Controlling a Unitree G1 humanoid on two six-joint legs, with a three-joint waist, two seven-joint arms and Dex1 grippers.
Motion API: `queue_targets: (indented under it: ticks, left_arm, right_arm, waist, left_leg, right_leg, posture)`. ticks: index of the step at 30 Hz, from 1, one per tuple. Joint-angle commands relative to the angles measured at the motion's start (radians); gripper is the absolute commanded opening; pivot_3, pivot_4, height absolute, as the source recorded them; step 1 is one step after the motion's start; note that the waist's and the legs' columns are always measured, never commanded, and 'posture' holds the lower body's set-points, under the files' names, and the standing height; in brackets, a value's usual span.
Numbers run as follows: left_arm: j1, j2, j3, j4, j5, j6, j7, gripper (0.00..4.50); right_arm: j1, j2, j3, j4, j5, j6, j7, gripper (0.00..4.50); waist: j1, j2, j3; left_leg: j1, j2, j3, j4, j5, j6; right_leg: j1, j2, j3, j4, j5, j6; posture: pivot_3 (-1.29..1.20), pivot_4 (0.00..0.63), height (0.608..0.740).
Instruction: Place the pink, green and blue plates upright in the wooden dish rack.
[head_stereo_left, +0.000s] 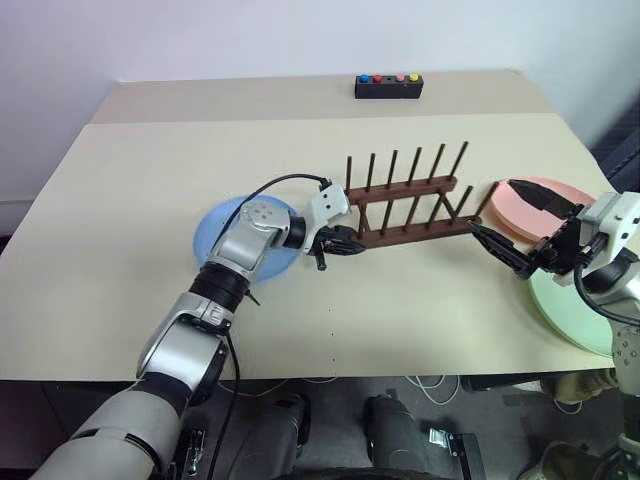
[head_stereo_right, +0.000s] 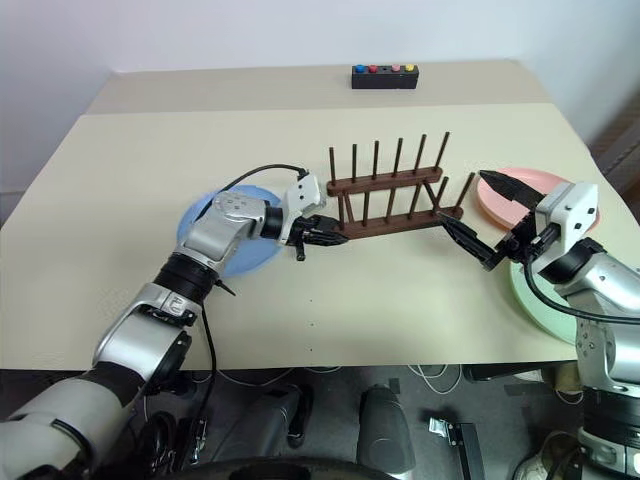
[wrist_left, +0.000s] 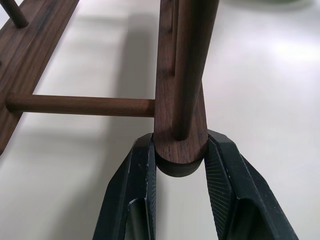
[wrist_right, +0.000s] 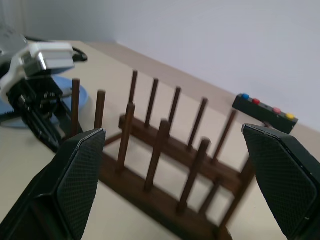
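left gripper (head_stereo_left: 338, 243) pinches the near rail's end of the wooden dish rack (head_stereo_left: 412, 205), whose long axis runs away from it toward the spread-open right gripper (head_stereo_left: 513, 228), pegs upright; blue plate (head_stereo_left: 215, 232) lies behind its wrist.

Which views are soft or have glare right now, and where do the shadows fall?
Left wrist view: the rack rail end between the fingers is sharp, the table behind is glary, and soft shadows lie beside the rails. Right wrist view: the rack and the button box are soft. Head views: even light, faint shadows behind the rack pegs.
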Motion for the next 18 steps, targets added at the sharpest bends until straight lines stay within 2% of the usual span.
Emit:
queue_targets:
  ticks: [1, 5, 13, 18]
  left_arm:
    - [-0.004, -0.006, -0.004, -0.008, 0.003, -0.046, -0.006, 0.76]
    - [-0.010, -0.029, -0.009, 0.033, 0.027, -0.048, 0.045, 0.76]
    - [0.045, -0.054, -0.068, -0.005, 0.058, -0.085, 0.033, 0.76]
    - [0.036, -0.069, -0.048, 0.020, 0.052, -0.047, 0.062, 0.76]
  right_arm:
    - [0.011, -0.016, -0.047, -0.053, 0.040, 0.012, 0.004, 4.50]
    - [0.022, -0.018, -0.059, -0.059, 0.040, 0.011, 0.000, 4.50]
    - [0.046, 0.000, -0.056, -0.084, 0.039, 0.010, -0.013, 4.50]
    - [0.045, 0.007, -0.040, -0.086, 0.028, 0.004, -0.019, 4.50]
  waist:
    - [0.002, 0.000, 0.000]
    - [0.004, 0.000, 0.000]
    - [0.002, 0.000, 0.000]
    - [0.004, 0.000, 0.000]
  left_leg:
    - [0.000, 0.000, 0.000, 0.000, 0.000, 0.000]
    - [0.000, 0.000, 0.000, 0.000, 0.000, 0.000]
    - [0.000, 0.000, 0.000, 0.000, 0.000, 0.001]
    - [0.000, 0.000, 0.000, 0.001, 0.000, 0.001]
  right_leg:
    - [0.000, 0.000, 0.000, 0.000, 0.000, 0.000]
    - [0.000, 0.000, 0.000, 0.000, 0.000, 0.000]
    - [0.000, 0.000, 0.000, 0.000, 0.000, 0.000]
    - [0.001, 0.000, 0.000, 0.000, 0.000, 0.000]
  posture:
    - [0.00, 0.150, 0.740]
    - [0.00, 0.150, 0.740]
    - [0.00, 0.150, 0.740]
    - [0.00, 0.150, 0.740]
